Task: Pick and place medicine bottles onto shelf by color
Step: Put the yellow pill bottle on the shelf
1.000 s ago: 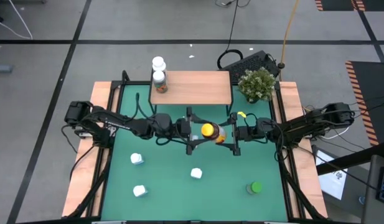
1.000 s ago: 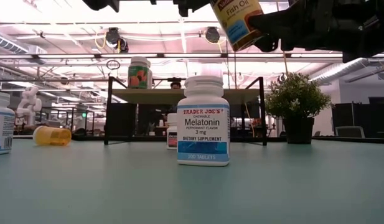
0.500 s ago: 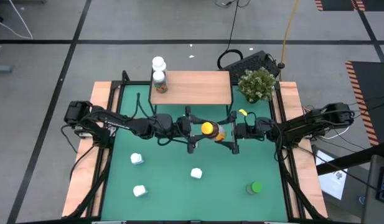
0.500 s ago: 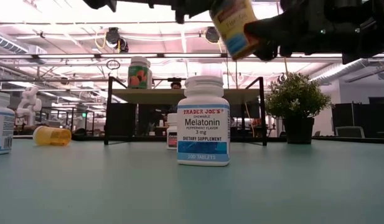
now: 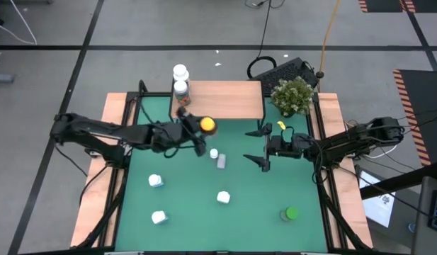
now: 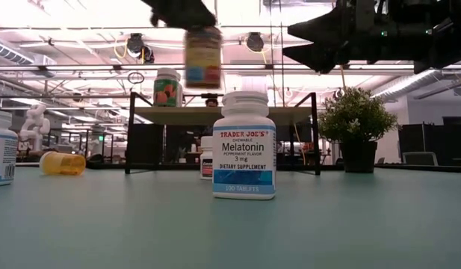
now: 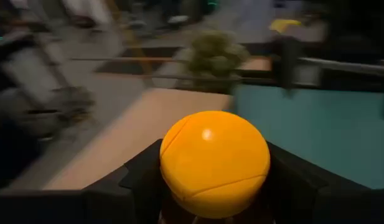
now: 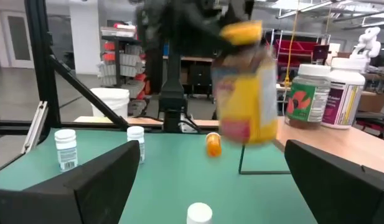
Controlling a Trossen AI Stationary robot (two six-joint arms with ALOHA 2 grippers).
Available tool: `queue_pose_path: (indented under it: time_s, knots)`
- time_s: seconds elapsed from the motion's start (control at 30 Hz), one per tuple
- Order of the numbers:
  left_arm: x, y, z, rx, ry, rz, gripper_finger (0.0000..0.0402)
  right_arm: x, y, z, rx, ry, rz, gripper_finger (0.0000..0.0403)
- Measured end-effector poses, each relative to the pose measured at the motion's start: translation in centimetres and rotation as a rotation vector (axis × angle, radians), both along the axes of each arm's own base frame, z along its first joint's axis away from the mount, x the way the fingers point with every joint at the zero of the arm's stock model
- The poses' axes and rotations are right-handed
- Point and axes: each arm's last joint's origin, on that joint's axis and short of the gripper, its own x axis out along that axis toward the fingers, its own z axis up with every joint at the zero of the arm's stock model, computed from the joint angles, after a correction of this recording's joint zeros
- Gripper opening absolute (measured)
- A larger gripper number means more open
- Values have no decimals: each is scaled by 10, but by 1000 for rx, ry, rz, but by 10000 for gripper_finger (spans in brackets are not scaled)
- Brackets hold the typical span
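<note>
**Amber bottle aloft beside the shelf**

Starting at the left, we see our left gripper [image 5: 197, 134] raised above the green table [image 5: 275, 191], just in front of the shelf [image 5: 229, 99] and near its left end. Its fingers are closed partway around the amber bottle with the yellow lid [image 5: 207, 125]; the left wrist view shows that lid [image 7: 214, 162] seated snugly between the two dark fingers. On the shelf's left end two bottles [image 5: 180, 88] already stand together. Below the gripper, small white bottles [image 5: 214, 153] are scattered over the table, and the low view puts a Trader Joe's melatonin bottle [image 6: 247, 146] upright close by, with an orange bottle [image 6: 63, 163] lying on its side far left.

We judge the amber bottle to be rigid, light plastic with a slick label, likely to swing if held only at the cap; a grip just under the lid or around the body seems safest.

Further right, our right gripper [image 5: 266, 150] hangs over the table with its fingers spread wide and nothing between them. A green-capped bottle [image 5: 291, 213] stands near the front right.
</note>
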Motion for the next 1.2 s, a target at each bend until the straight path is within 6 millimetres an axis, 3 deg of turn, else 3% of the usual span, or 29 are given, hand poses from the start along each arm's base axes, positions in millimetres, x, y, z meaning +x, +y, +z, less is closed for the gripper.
queue_pose_path:
  time_s: [0.23, 0.53, 0.93, 1.2]
  knots:
    - [-24, 20, 0, -54, 82, 149, 222, 0, 0, -5, 19, 48, 1, 393]
    - [-37, 37, -4, -95, 148, 240, 224, 0, 0, -9, 16, 93, 1, 393]
    - [-62, 58, 9, -117, 118, 343, 225, 0, -2, -14, 15, 134, -8, 393]
    - [-64, 70, 7, -154, 88, 403, 225, 0, -3, -14, 18, 140, -14, 393]
